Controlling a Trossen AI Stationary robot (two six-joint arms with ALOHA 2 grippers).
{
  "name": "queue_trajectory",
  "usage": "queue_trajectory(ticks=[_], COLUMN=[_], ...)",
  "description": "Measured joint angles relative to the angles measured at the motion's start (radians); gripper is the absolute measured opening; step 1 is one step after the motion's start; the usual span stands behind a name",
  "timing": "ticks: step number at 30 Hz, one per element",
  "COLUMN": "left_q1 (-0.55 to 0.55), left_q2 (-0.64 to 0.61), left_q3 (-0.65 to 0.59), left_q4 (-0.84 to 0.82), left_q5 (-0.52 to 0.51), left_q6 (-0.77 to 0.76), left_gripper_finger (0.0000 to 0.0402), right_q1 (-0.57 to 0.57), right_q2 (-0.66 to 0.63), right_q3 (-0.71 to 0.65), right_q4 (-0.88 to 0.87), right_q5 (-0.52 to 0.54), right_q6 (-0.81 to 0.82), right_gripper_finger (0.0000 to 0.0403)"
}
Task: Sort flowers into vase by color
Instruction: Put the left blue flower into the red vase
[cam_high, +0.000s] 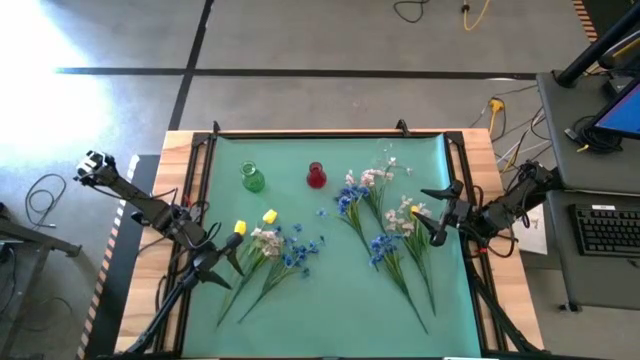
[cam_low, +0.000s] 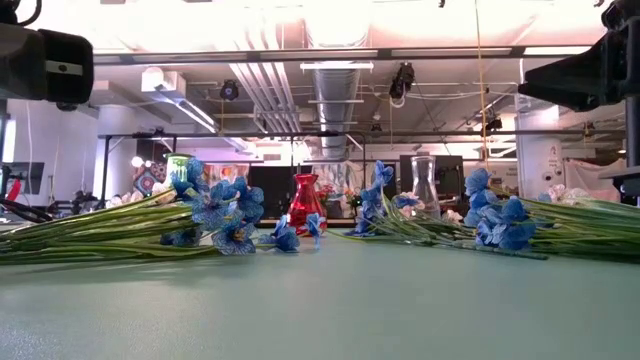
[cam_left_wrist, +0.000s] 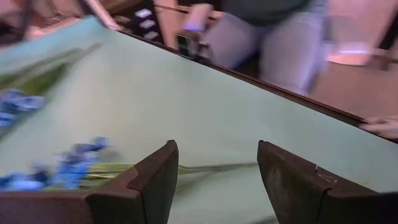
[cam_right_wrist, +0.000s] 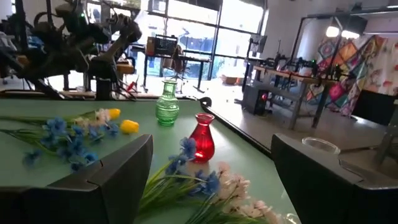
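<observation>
Nothing was picked yet. The left hand (cam_high: 232, 256), fingers apart, hung over a green stem (cam_left_wrist: 211, 167), perhaps a blue flower's; it needed lowering. The right hand (cam_high: 436, 213) gaped empty.

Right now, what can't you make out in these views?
- Clear vase: faint in the high view, mostly hidden behind the right finger in the right wrist view.
- Person: left wrist view, blurred, cut off by the top edge.
- Yellow flowers: hidden behind blue flowers in the low view.
</observation>
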Motion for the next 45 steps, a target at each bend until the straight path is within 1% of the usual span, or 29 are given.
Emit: queue_trajectory(ticks=[2,3,7,9,13,16,18,19,20,22,24,25,26,27,29,31,33,35,38,41,45], left_q1=[0.0,0.001,0.001,0.001,0.001,0.001,0.001,0.002,0.002,0.003,0.004,0.004,0.003,0.003,0.003,0.002,0.003,0.003,0.003,0.003,0.012], left_q2=[0.0,0.0,0.0,0.0,0.0,0.002,0.012,0.014,0.016,0.031,0.053,0.064,0.074,0.083,0.108,0.144,0.187,0.23,0.308,0.383,0.492], left_q3=[0.0,0.0,0.0,0.0,0.0,0.0,0.0,0.001,0.005,0.026,0.048,0.059,0.071,0.088,0.123,0.148,0.17,0.195,0.23,0.288,0.389], left_q4=[0.024,0.036,0.152,0.219,0.365,0.468,0.573,0.609,0.612,0.566,0.467,0.407,0.35,0.295,0.199,0.125,0.12,0.134,0.155,0.169,0.133], left_q5=[-0.055,-0.082,-0.207,-0.243,-0.262,-0.263,-0.273,-0.303,-0.358,-0.519,-0.663,-0.707,-0.731,-0.734,-0.716,-0.707,-0.709,-0.715,-0.755,-0.765,-0.806], left_q6=[0.001,0.001,-0.001,-0.001,-0.002,0.001,-0.055,-0.085,-0.129,-0.258,-0.436,-0.537,-0.641,-0.749,-0.957,-1.111,-1.151,-1.131,-1.094,-1.095,-1.109], left_gripper_finger=[0.0205,0.0205,0.0205,0.0205,0.0205,0.0205,0.0205,0.0205,0.0205,0.0205,0.0205,0.0205,0.0205,0.0205,0.0205,0.0205,0.0205,0.0205,0.0205,0.0205,0.0205], right_q1=[0.0,0.0,0.0,-0.002,-0.006,-0.006,-0.006,-0.006,-0.006,-0.006,-0.006,-0.006,-0.006,-0.006,-0.006,-0.006,-0.006,-0.006,-0.006,-0.006,-0.006], right_q2=[0.0,0.0,0.0,0.0,0.0,0.0,0.0,0.0,0.0,0.0,0.0,0.0,0.0,0.0,0.0,0.0,0.0,0.0,0.0,0.0,0.0], right_q3=[0.0,0.0,0.0,0.0,0.0,0.0,0.0,0.0,0.0,0.0,0.0,0.0,0.0,0.0,0.0,0.0,0.0,0.0,0.0,0.0,0.0], right_q4=[0.0,0.0,0.001,0.017,0.113,0.179,0.202,0.205,0.204,0.204,0.211,0.218,0.223,0.227,0.225,0.225,0.225,0.226,0.226,0.225,0.225], right_q5=[-0.004,-0.014,-0.037,-0.034,-0.035,-0.059,-0.086,-0.096,-0.103,-0.112,-0.112,-0.112,-0.112,-0.112,-0.112,-0.112,-0.112,-0.112,-0.112,-0.112,-0.112], right_q6=[0.036,0.087,0.382,0.469,0.49,0.494,0.491,0.491,0.495,0.497,0.497,0.496,0.495,0.495,0.495,0.489,0.475,0.463,0.456,0.468,0.499], right_gripper_finger=[0.032,0.032,0.032,0.032,0.032,0.032,0.032,0.032,0.032,0.032,0.032,0.032,0.032,0.032,0.032,0.032,0.032,0.032,0.032,0.032,0.032])
